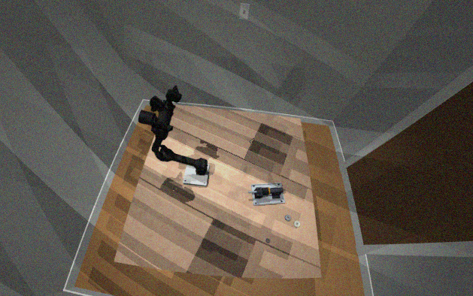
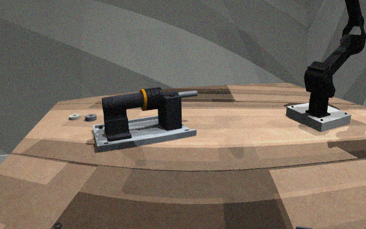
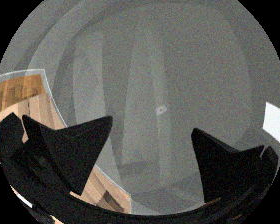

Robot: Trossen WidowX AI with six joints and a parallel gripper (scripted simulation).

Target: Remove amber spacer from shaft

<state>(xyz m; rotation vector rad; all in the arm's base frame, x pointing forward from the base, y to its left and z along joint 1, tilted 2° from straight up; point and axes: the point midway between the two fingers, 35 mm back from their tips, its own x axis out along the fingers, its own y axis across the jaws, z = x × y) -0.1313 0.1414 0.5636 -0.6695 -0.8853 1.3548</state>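
Note:
The amber spacer (image 1: 269, 190) (image 2: 144, 99) sits upright on the shaft line, between the long dark housing tube (image 1: 277, 191) (image 2: 121, 102) and dark ribbed rings (image 2: 154, 98). These rings reach to the dark upright block (image 1: 257, 193) (image 2: 171, 113). The grey shaft (image 1: 250, 192) (image 2: 188, 93) sticks out of that block on the arm's side. My gripper (image 3: 155, 127) is open, with nothing between its fingers. It is far from the shaft, high beyond the arm's base, and faces the wall. The gripper is outside the exterior view. Any shaft inside the tube is hidden.
The blocks stand on a grey base plate (image 1: 268, 203) (image 2: 145, 141). A pale ring (image 1: 299, 225) (image 2: 72, 118) and a grey ring (image 1: 286, 217) (image 2: 91, 119) lie beyond the housing end. A small dark ring (image 2: 57, 225) lies at the lower edge of the exterior view.

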